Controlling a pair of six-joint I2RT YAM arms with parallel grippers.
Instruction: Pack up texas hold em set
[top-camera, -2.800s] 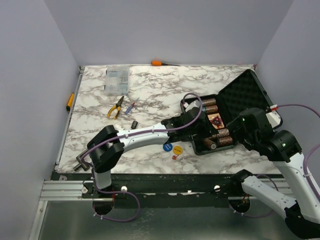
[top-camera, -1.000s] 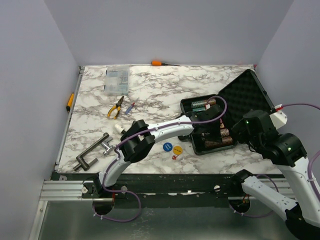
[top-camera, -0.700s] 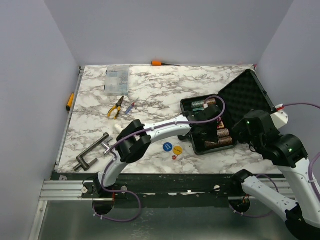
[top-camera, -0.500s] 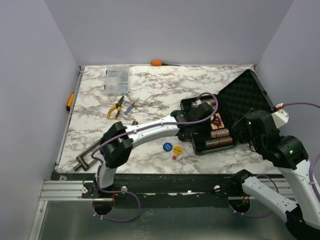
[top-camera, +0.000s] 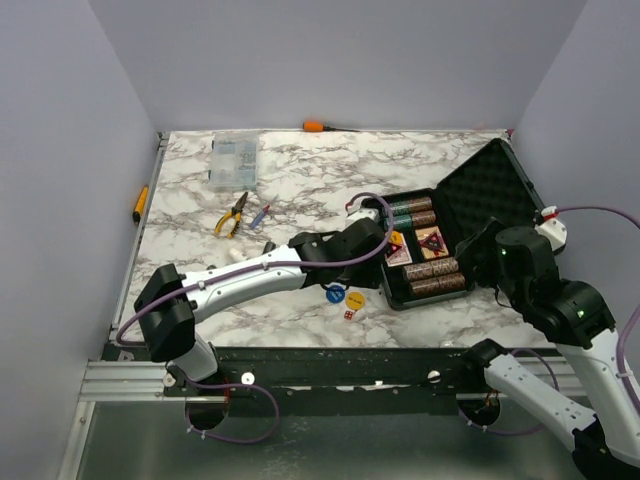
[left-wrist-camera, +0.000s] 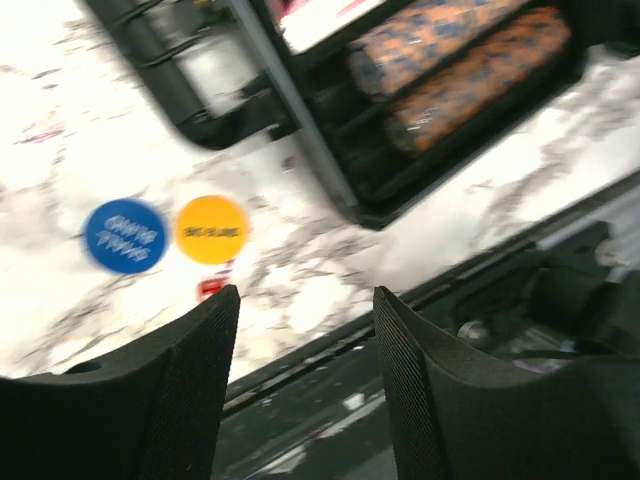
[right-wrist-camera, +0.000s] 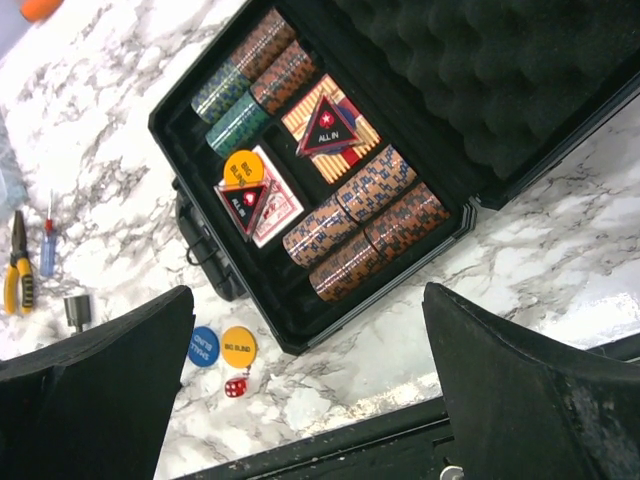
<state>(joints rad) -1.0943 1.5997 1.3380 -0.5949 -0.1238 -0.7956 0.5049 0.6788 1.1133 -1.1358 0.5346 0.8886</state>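
Case (right-wrist-camera: 500, 80): black, rectangular hard shell, lying open at right-front of bench (top-camera: 300, 180); lid lined with egg-crate foam. Tray holds cylindrical chip stacks (right-wrist-camera: 365, 225), brown and teal, and 2 flat card decks (right-wrist-camera: 262, 205). On the white marbled bench, just beside the case's front corner: round blue disc (right-wrist-camera: 203, 346), yellow disc (right-wrist-camera: 238, 346), small red die (right-wrist-camera: 237, 386).

Left gripper (left-wrist-camera: 305, 295): ribbed black fingers apart, empty, above the discs.

Right gripper (right-wrist-camera: 308, 295): spread wide, empty, above the case.

The left arm (top-camera: 240, 278) and right arm (top-camera: 575, 310) have white shells and black joints. A purple cable (top-camera: 600, 211) trails behind each arm's end effector. The fingers (left-wrist-camera: 190, 400) are black and finely textured.
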